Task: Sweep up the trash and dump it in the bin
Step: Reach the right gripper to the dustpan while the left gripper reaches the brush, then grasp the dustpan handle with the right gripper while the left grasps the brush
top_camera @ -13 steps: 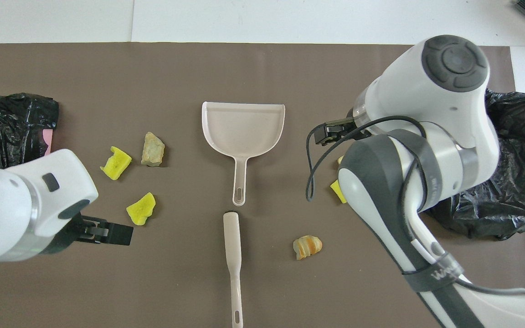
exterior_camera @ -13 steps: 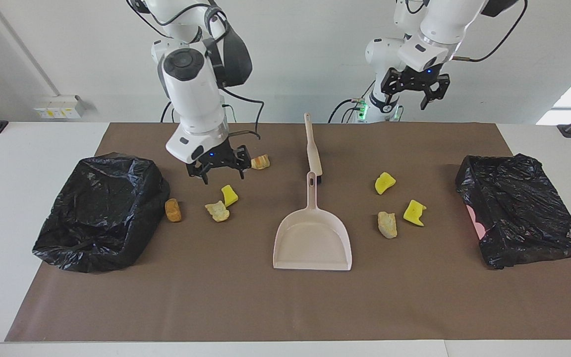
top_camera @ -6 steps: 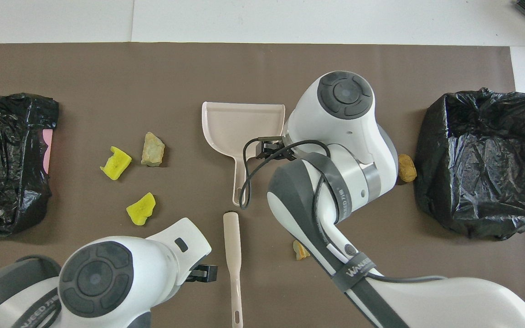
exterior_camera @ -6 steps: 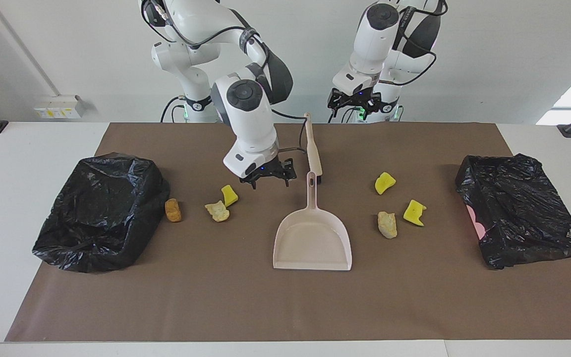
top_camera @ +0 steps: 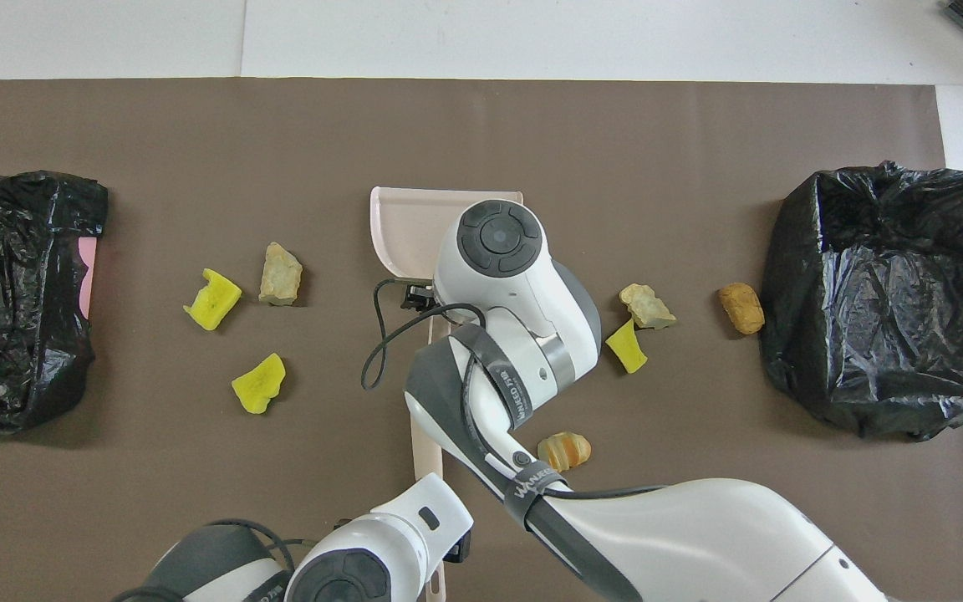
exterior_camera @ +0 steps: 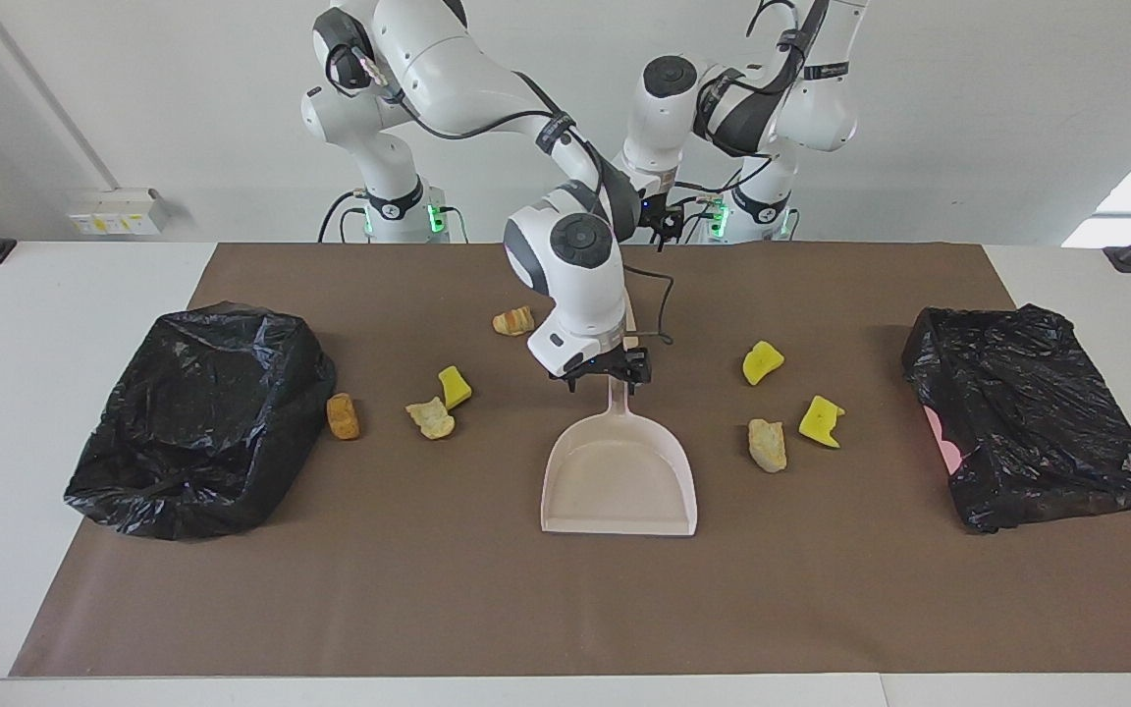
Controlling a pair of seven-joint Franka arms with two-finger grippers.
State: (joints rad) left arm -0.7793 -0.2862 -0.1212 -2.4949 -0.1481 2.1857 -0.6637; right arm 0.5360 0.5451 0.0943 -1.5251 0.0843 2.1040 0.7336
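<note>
Several trash chunks lie on the brown mat: yellow sponge pieces (exterior_camera: 455, 386) (exterior_camera: 762, 362) (exterior_camera: 821, 421) and tan-orange lumps (exterior_camera: 342, 415) (exterior_camera: 431, 418) (exterior_camera: 513, 321) (exterior_camera: 768, 444). A beige dustpan (exterior_camera: 619, 481) lies mid-table, its handle pointing at the robots. My right gripper (exterior_camera: 607, 376) hangs open low over the handle's end, a finger at each side. The beige brush (top_camera: 425, 443) lies nearer the robots, mostly covered by that arm. My left gripper (exterior_camera: 662, 221) is open over the brush handle's end and holds nothing. A black-bagged bin (exterior_camera: 197, 422) stands at the right arm's end, another (exterior_camera: 1032, 412) at the left arm's end.
The brown mat (exterior_camera: 428, 589) covers most of the white table. Three trash pieces lie between the dustpan and the left arm's bin; the others lie toward the right arm's bin. A pink patch shows on the left arm's bin.
Both arms swung toward the table's middle. The right gripper left the trash near its bin and came over the dustpan handle. The left gripper dropped toward the brush handle's end.
</note>
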